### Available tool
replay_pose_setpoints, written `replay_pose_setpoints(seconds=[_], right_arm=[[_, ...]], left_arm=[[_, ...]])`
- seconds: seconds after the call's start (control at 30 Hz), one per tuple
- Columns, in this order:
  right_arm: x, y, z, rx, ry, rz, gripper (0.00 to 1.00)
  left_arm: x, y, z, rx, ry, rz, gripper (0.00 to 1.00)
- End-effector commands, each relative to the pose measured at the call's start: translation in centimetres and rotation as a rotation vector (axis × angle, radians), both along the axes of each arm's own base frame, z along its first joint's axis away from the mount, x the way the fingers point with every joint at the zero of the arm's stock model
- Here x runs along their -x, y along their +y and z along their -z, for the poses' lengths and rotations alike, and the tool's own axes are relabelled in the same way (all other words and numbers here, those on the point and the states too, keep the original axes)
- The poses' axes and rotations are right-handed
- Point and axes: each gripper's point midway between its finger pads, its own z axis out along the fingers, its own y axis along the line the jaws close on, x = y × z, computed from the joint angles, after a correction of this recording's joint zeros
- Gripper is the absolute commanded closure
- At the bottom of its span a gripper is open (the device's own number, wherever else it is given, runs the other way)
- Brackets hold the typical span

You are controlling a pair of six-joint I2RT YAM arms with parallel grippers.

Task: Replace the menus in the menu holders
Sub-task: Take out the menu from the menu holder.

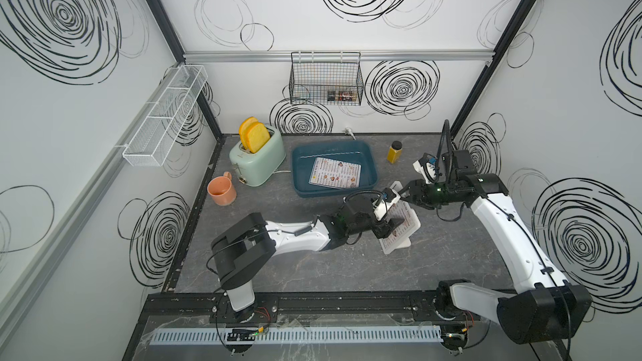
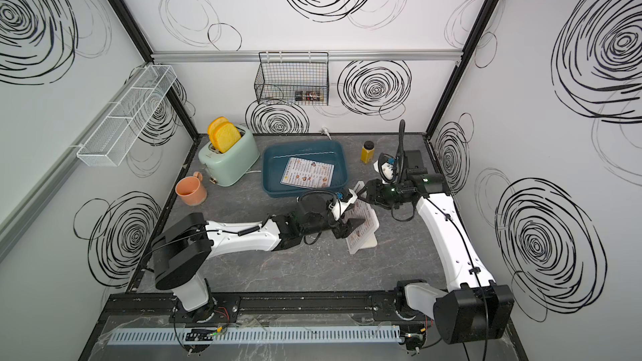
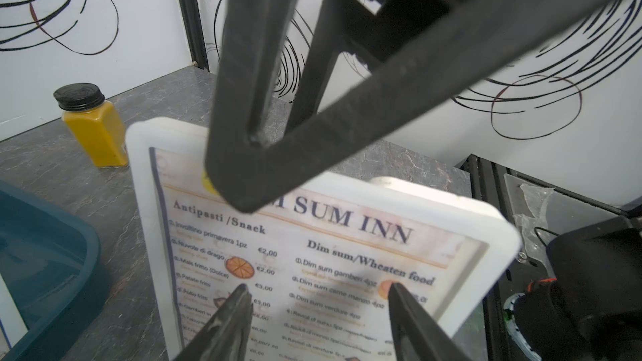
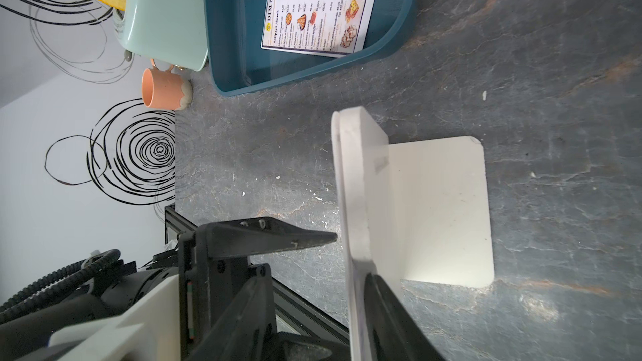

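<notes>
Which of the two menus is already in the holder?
The mid-table menu, leaning upright inside the white menu holder; the other menu lies flat in the blue tray.

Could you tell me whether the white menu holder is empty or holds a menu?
Holds one: the left wrist view shows a DIM SUM INN menu inside the menu holder.

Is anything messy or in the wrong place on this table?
One menu lies crooked inside the blue tray, not standing in a holder. The other menu sits in the white menu holder. Nothing looks spilled or broken.
</notes>
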Motion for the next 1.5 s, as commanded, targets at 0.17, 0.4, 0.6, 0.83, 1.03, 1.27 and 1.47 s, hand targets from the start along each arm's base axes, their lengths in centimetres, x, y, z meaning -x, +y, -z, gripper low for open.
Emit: replay_pose_setpoints(seconds=[0.17,0.4,0.6,0.83,1.03,1.27,1.47], right_arm=[[0.9,0.9,-0.7,-0.048,0.01,-0.058,0.51],[0.9,0.5,-3.5,-0.074,-0.044,-0.04,0.5],[0.9,-0.8,-6.6,-0.086,-0.113,-0.007,0.49],[0.1,-4.8,-3.7,0.199,-0.093,0.118,0.45],[0.6,-2.4,-1.6,0.168,-0.029,0.036,0.51],[0.5,-2.6,-0.3,0.186,-0.011,0.037,0.6],[0.8,-2.2,0.5,0.169,0.013,0.012,0.68]], left_arm=[[-0.1,-1.2,-1.1,0.043,-0.015,0.019,0.36],[-0.2,-1.1,-1.1,0.041,-0.014,0.01,0.33],[-0.3,-0.8,-0.7,0.016,-0.025,-0.001,0.33],[-0.3,-0.4,-1.1,0.011,-0.037,-0.004,0.33],[-0.2,-0.4,-1.1,0.015,-0.033,-0.003,0.33],[-0.3,-0.4,-1.3,0.019,-0.037,-0.002,0.33],[-0.3,-0.5,-1.4,0.017,-0.044,0.0,0.33]])
